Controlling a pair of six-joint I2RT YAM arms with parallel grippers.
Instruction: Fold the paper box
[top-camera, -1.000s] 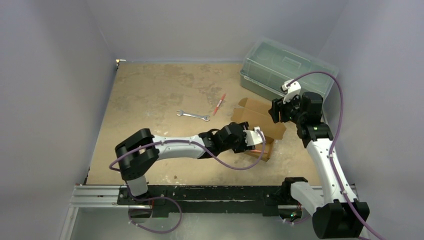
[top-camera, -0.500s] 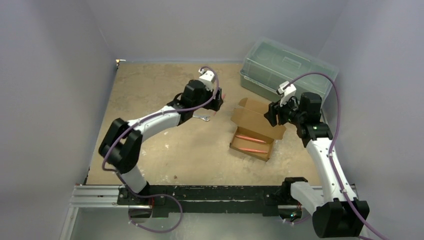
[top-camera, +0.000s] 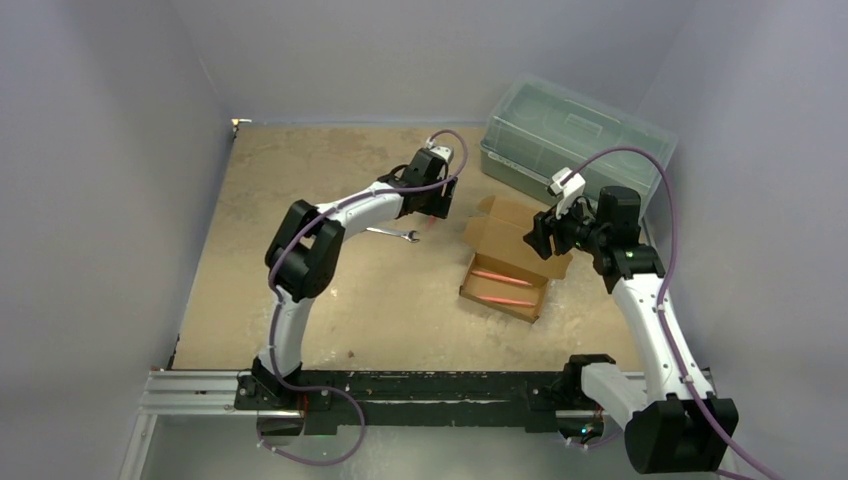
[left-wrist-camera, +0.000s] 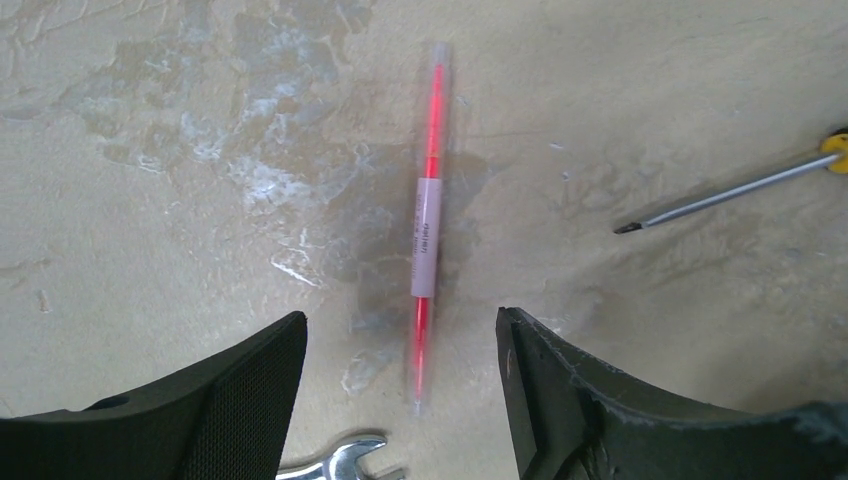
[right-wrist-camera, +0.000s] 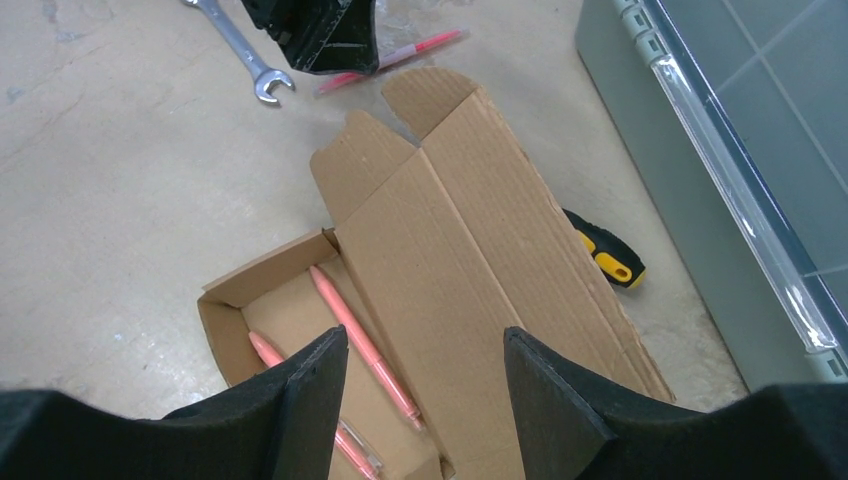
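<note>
Only the wrist views showed the screwdriver (right-wrist-camera: 603, 258). The paper box (top-camera: 505, 245) lay lengthwise left-right. The left gripper (left-wrist-camera: 400, 330) and right gripper (right-wrist-camera: 425, 345) gaped.

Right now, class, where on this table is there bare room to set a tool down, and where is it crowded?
Bare: the left part of the table, from the left wall to the wrench, and the near strip between the paper box and the base rail. Crowded: far right, where pen, screwdriver, bin, left gripper and right gripper cluster.
</note>
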